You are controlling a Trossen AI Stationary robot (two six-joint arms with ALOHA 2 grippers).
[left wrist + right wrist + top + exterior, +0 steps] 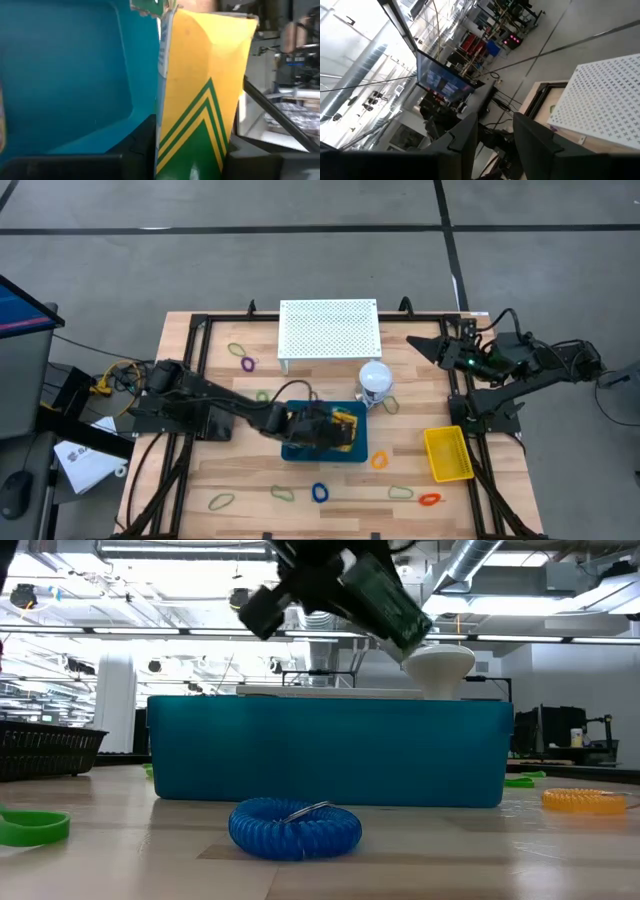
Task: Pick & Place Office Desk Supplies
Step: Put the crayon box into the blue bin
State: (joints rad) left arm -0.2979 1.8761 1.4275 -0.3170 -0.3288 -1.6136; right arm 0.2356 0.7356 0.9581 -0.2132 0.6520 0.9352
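From above, the left claw (335, 430) hangs over the blue tray (300, 451) — closed on the yellow-green crayon box (346, 425). At bench level, a blue coiled loop (295, 827) lies before the tray. Left wrist: the box (200, 95) stands clamped between the fingers. Right wrist: the right claw (495, 132), fingers parted, is raised off the bench's edge.
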